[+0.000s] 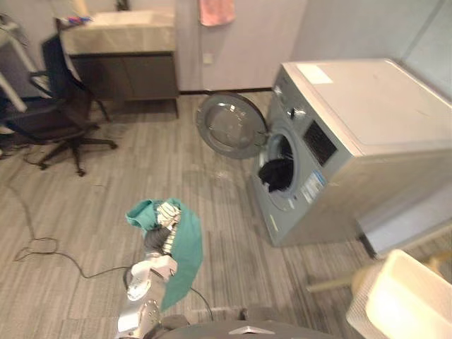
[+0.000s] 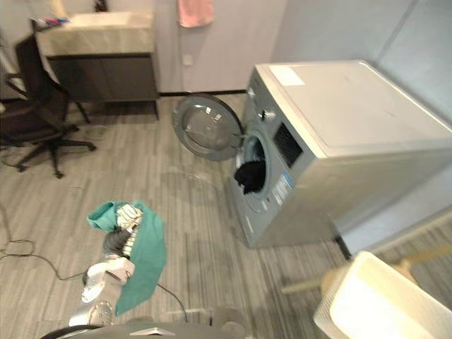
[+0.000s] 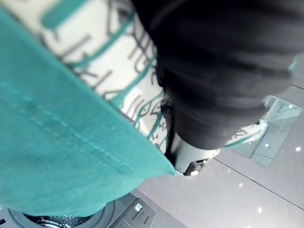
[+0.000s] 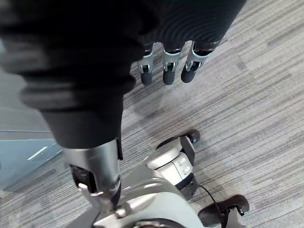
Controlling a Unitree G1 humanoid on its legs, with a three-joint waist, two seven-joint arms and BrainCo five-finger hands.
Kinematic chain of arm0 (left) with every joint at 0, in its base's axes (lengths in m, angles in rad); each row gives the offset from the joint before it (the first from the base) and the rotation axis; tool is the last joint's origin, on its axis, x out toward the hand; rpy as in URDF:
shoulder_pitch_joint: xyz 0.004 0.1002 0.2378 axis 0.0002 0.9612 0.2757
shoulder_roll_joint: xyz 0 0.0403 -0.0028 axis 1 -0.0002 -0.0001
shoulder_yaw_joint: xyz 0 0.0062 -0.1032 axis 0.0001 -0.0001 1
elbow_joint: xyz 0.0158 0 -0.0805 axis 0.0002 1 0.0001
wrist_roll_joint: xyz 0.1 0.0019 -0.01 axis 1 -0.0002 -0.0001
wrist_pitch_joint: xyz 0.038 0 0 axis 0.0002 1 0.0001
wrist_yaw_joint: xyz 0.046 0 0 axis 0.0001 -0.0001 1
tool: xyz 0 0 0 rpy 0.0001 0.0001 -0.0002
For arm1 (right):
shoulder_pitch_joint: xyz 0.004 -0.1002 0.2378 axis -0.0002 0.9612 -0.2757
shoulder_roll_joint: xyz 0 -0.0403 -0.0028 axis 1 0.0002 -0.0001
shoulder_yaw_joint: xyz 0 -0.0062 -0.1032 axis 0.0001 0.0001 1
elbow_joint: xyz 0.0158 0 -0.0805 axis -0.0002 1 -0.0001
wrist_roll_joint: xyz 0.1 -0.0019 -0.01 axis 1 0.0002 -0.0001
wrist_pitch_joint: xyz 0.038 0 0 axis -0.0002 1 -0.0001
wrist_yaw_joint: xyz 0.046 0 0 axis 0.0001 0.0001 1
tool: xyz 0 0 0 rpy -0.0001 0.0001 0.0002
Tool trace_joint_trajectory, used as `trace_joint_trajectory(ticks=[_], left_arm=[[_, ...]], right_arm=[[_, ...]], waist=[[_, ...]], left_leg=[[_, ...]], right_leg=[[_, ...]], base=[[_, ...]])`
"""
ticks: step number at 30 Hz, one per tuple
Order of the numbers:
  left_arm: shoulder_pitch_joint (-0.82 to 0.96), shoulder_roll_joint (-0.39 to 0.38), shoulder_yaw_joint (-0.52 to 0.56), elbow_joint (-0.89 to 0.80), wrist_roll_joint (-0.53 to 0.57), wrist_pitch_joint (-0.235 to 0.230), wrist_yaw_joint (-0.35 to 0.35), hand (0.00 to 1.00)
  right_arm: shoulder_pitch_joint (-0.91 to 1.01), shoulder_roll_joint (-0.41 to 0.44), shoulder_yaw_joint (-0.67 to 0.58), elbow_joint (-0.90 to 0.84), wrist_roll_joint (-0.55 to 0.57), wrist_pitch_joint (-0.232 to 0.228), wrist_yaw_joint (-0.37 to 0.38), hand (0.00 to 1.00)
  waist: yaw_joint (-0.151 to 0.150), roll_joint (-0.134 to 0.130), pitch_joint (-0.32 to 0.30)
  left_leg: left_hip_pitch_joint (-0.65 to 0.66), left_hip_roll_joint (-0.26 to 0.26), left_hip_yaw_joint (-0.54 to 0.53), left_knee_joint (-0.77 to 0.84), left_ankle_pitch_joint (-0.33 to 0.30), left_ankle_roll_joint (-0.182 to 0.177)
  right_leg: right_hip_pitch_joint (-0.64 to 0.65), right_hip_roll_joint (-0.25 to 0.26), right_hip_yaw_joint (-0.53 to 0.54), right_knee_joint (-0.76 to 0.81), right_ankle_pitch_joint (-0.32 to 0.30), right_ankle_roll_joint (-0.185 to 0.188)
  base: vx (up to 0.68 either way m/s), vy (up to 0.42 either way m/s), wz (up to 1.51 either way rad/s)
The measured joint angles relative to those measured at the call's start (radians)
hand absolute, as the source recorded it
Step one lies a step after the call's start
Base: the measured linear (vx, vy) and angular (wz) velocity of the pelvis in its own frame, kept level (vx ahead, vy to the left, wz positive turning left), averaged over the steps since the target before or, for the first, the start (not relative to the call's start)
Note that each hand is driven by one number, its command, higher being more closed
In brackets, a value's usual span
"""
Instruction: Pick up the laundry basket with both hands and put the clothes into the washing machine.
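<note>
Left hand (image 1: 156, 240) bears a teal garment (image 1: 187, 254) draped over it, gripped; right hand (image 4: 169, 66) hangs slack, unclenched.

- The teal garment (image 1: 180, 247) is soft, matt knit cloth with 2 rows of stitching; its white patch carries teal and grey print.
- The washing machine (image 1: 381, 120) has a smooth grey casing with a dull satin sheen.
- Its door (image 1: 229, 126) has a glossy clear window in a smooth grey rim.
- The dark clothes (image 1: 275, 173) in the drum mouth are limp, matt cloth.
- The floor (image 1: 92, 212) is grey, streaked like wood grain, matt.
- The laundry basket (image 1: 361, 304) is cream plastic with a perforated wall.
- The right hand (image 4: 167, 66) has silver metallic fingers with dark matt tips and a dark ribbed cover.
- The towel (image 1: 216, 10) is pink cloth.
</note>
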Motion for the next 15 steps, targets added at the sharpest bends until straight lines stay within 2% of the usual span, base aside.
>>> trace_joint_trajectory(ticks=[1, 2, 3, 4, 5, 6, 7, 8, 9, 10, 11, 12, 13, 14, 15], left_arm=[[-0.003, 0.000, -0.001, -0.013, 0.002, 0.000, 0.001, 1.00], [-0.008, -0.004, -0.004, -0.026, 0.003, 0.000, 0.000, 1.00], [-0.010, -0.001, -0.013, -0.034, 0.002, 0.000, 0.000, 1.00], [-0.021, -0.003, -0.024, -0.027, 0.002, 0.000, 0.000, 1.00], [-0.021, -0.002, -0.036, -0.025, 0.002, 0.003, 0.000, 1.00], [-0.024, -0.009, -0.053, -0.025, 0.003, 0.003, -0.003, 1.00], [-0.029, -0.017, -0.071, -0.025, 0.003, 0.004, -0.003, 1.00], [-0.029, -0.034, -0.070, -0.025, 0.005, 0.007, -0.003, 1.00], [-0.027, -0.046, -0.061, -0.025, 0.006, 0.009, -0.003, 1.00], [-0.022, -0.064, -0.044, -0.026, 0.007, 0.009, 0.000, 1.00], [-0.015, -0.065, -0.021, -0.028, 0.007, 0.010, 0.003, 1.00], [0.003, -0.052, 0.016, -0.026, 0.007, 0.010, 0.010, 1.00], [0.005, -0.041, 0.032, -0.005, 0.007, 0.009, 0.018, 1.00], [0.001, -0.036, 0.031, 0.011, 0.007, 0.008, 0.021, 1.00], [-0.002, -0.035, 0.030, 0.039, 0.007, 0.010, 0.026, 1.00]], right_arm=[[0.000, 0.003, 0.000, -0.008, -0.002, 0.003, 0.001, 0.00], [0.002, 0.004, 0.005, -0.022, -0.007, 0.005, 0.003, 0.00], [0.008, 0.013, 0.031, -0.030, -0.039, 0.012, 0.006, 0.00], [0.013, 0.020, 0.040, -0.024, -0.044, 0.015, 0.005, 0.00], [0.029, 0.022, 0.047, -0.018, -0.056, 0.026, 0.004, 0.00], [0.033, 0.023, 0.059, -0.018, -0.075, 0.030, 0.005, 0.00], [0.035, 0.021, 0.066, -0.031, -0.081, 0.030, 0.007, 0.00], [0.041, 0.016, 0.070, -0.050, -0.081, 0.028, 0.006, 0.00], [0.045, 0.012, 0.076, -0.057, -0.081, 0.028, 0.003, 0.00], [0.050, 0.002, 0.083, -0.058, -0.081, 0.028, 0.000, 0.00], [0.053, -0.015, 0.086, -0.058, -0.080, 0.028, -0.002, 0.00], [0.061, -0.026, 0.111, -0.058, -0.080, 0.028, -0.003, 0.00], [0.056, -0.029, 0.130, -0.054, -0.080, 0.028, -0.008, 0.00], [0.055, -0.030, 0.132, -0.050, -0.080, 0.029, -0.011, 0.00], [0.049, -0.035, 0.139, -0.048, -0.080, 0.030, -0.014, 0.00]], waist=[[0.001, -0.004, 0.007], [-0.001, -0.002, 0.031], [-0.009, -0.030, 0.005], [-0.009, -0.047, -0.002], [-0.012, -0.035, -0.007], [-0.012, -0.047, -0.023], [-0.025, -0.041, -0.020], [-0.033, -0.028, -0.010], [-0.031, -0.021, -0.006], [-0.021, 0.000, 0.003], [-0.002, 0.009, 0.001], [0.014, 0.025, -0.017], [0.019, 0.000, -0.032], [0.021, 0.000, -0.032], [0.019, 0.002, -0.030]], left_leg=[[0.024, 0.003, -0.001, -0.026, 0.004, -0.002], [0.072, 0.027, 0.001, -0.069, 0.010, -0.011], [0.071, 0.030, 0.000, -0.078, 0.003, -0.031], [0.080, 0.039, -0.006, -0.077, -0.006, -0.047], [0.093, 0.061, -0.006, -0.080, -0.011, -0.048], [0.096, 0.080, -0.007, -0.069, -0.016, -0.048], [0.068, 0.101, 0.010, 0.024, -0.022, -0.035], [0.008, 0.130, 0.023, 0.196, -0.016, -0.027], [-0.017, 0.143, 0.021, 0.287, -0.001, -0.009], [-0.051, 0.166, 0.022, 0.423, 0.043, 0.034], [-0.091, 0.208, 0.034, 0.578, 0.136, 0.083], [-0.124, 0.238, 0.059, 0.666, 0.271, 0.104], [-0.161, 0.250, 0.069, 0.738, 0.375, 0.108], [-0.182, 0.251, 0.073, 0.780, 0.346, 0.110], [-0.214, 0.251, 0.082, 0.827, 0.278, 0.103]], right_leg=[[-0.013, -0.007, -0.039, 0.048, 0.003, 0.005], [-0.058, -0.010, -0.121, 0.149, -0.015, -0.019], [-0.041, -0.025, -0.158, 0.009, -0.023, -0.040], [-0.036, -0.029, -0.192, 0.022, -0.001, -0.062], [-0.025, -0.011, -0.208, 0.017, -0.013, -0.069], [-0.017, 0.000, -0.223, 0.015, -0.029, -0.078], [0.005, 0.014, -0.242, 0.010, -0.047, -0.084], [0.043, 0.027, -0.260, 0.004, -0.068, -0.091], [0.067, 0.037, -0.261, 0.004, -0.078, -0.095], [0.100, 0.057, -0.249, 0.005, -0.091, -0.101], [0.137, 0.089, -0.213, 0.007, -0.111, -0.112], [0.154, 0.109, -0.160, 0.005, -0.126, -0.122], [0.182, 0.116, -0.124, -0.025, -0.125, -0.129], [0.193, 0.117, -0.106, -0.032, -0.126, -0.132], [0.213, 0.117, -0.079, -0.051, -0.124, -0.136]], base=[[0.14, -0.201, -0.18], [0.11, -0.217, -0.03], [0.12, -0.214, 0.07], [0.20, -0.233, 0.21], [0.24, -0.200, 0.19], [0.33, -0.241, 0.33], [0.31, -0.210, 0.43], [0.34, -0.230, 0.34], [0.32, -0.215, 0.01], [0.26, -0.153, -0.58], [0.27, -0.114, -1.12], [0.31, -0.089, -1.33], [0.33, -0.083, -1.06], [0.36, -0.084, -0.68], [0.28, -0.051, -0.56]])
